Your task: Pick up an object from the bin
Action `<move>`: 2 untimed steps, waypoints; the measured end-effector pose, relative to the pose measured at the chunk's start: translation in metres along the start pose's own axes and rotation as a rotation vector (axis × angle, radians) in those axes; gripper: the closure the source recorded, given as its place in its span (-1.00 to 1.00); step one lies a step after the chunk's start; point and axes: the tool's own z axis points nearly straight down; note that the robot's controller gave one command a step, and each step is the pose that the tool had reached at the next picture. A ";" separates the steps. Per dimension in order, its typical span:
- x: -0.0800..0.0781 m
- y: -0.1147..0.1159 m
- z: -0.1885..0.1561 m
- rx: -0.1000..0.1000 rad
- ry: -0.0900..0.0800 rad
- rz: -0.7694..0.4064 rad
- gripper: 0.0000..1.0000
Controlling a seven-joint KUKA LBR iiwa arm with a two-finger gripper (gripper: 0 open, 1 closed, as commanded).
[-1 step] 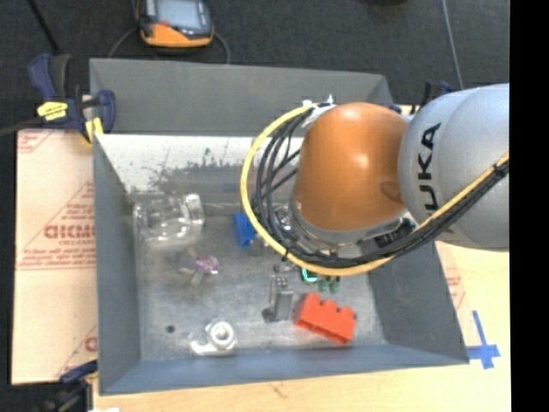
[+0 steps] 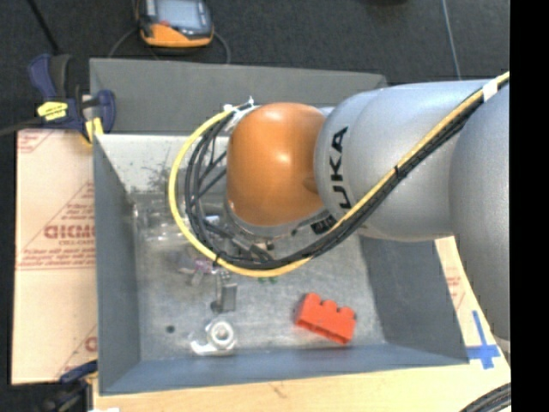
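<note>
1. A dark floor (image 2: 283, 24) lay behind the grey bin (image 2: 116, 256). The bin's flat bottom was speckled & scratched.
2. The big grey arm (image 2: 403, 170) came in from the right, w/ an orange cover (image 2: 270, 166) & black and yellow cables (image 2: 184, 196) over the middle of the bin.
3. The gripper (image 2: 225, 294) poked out under the cover, low over the bin's bottom, a bit left of the middle. Couldn't tell if it was open or closed, or if it had hold of anything.
4. A small silver-white thing (image 2: 219, 335) lay just beside the gripper, on the near side, close to the front wall.
5. A red block (image 2: 327, 318) w/ bumps on top lay to the right, apart from the gripper, also near the front wall.
6. A see-through thing (image 2: 153, 217) sat by the left wall, further back.
</note>
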 end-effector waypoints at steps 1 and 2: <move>-0.067 -0.038 0.059 0.004 0.000 -0.079 -1.00; -0.071 -0.024 0.108 0.000 -0.004 -0.382 -1.00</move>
